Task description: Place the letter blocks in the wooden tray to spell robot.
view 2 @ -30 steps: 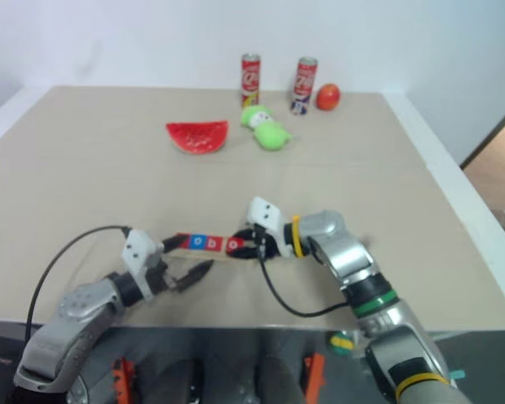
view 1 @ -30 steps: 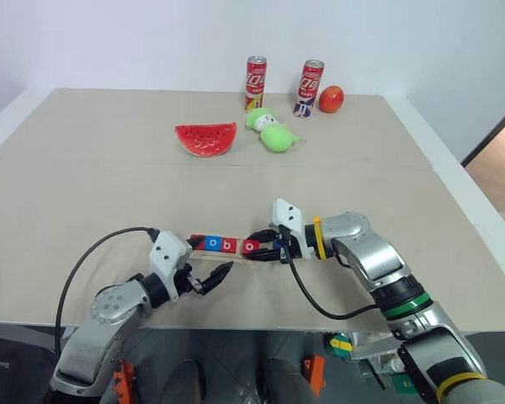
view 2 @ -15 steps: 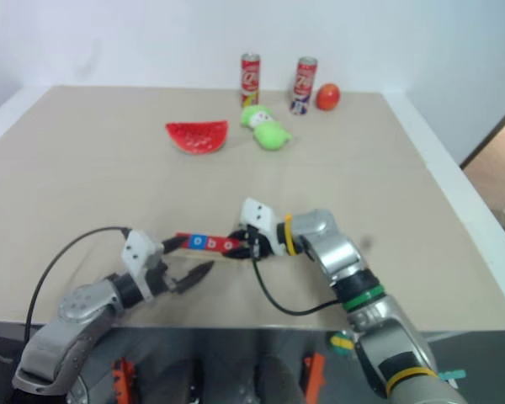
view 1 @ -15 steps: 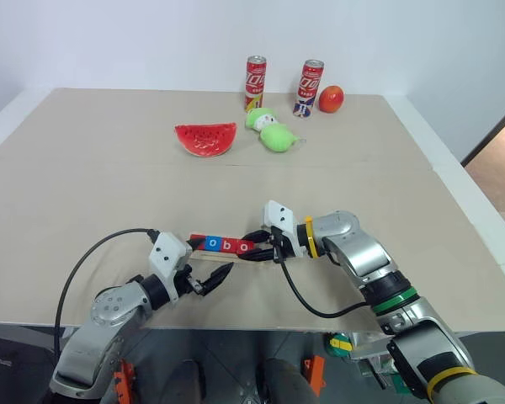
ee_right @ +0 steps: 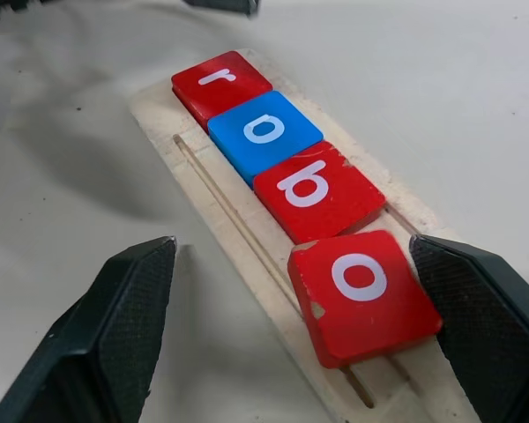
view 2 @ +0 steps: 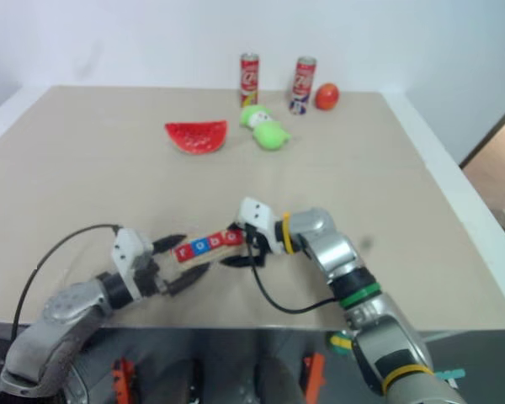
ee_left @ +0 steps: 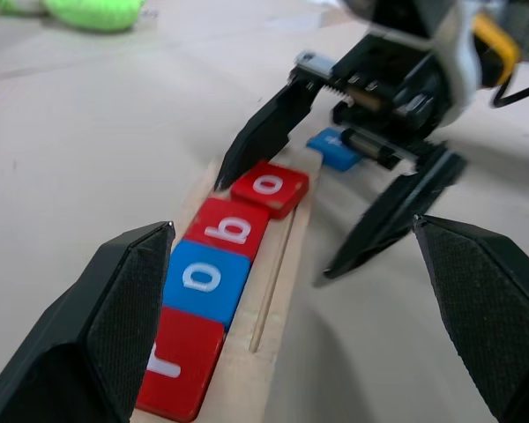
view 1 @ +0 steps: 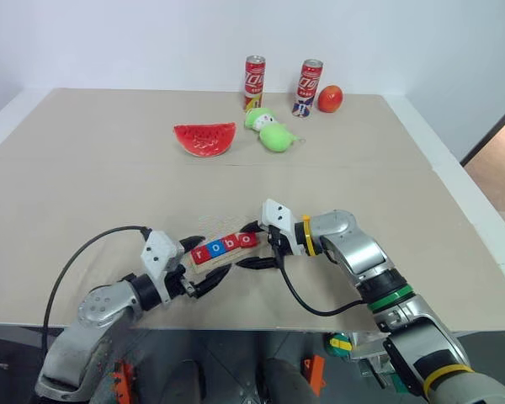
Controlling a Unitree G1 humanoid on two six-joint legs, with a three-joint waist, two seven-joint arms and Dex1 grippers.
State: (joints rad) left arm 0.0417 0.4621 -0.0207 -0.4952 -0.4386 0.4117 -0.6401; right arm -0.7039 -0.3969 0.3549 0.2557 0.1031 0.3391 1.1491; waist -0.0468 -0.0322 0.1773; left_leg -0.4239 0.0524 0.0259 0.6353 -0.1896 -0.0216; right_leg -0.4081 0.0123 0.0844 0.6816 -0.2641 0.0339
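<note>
The wooden tray (ee_right: 154, 110) lies slanted on the table near its front edge. Four letter blocks sit in it: red r (ee_right: 220, 85), blue o (ee_right: 264, 130), red b (ee_right: 316, 189) and a red o (ee_right: 361, 286) that sits slightly askew. Another blue block (ee_left: 335, 150) lies on the table just past the tray's end, under my right gripper; its letter is unreadable. My right gripper (view 1: 241, 246) is open, its fingers either side of the tray's right end. My left gripper (view 1: 212, 255) is open, straddling the tray's left end.
Far across the table stand two red cans (view 1: 255, 80) (view 1: 310, 84), with a red round fruit (view 1: 330, 98), a green plush toy (view 1: 271, 132) and a watermelon slice (view 1: 204, 139). The table's front edge runs just below both arms.
My right gripper slid the second red o up against the b and has opened off it. The tray has swung, its right end now farther from me. The left arm barely shifted.
</note>
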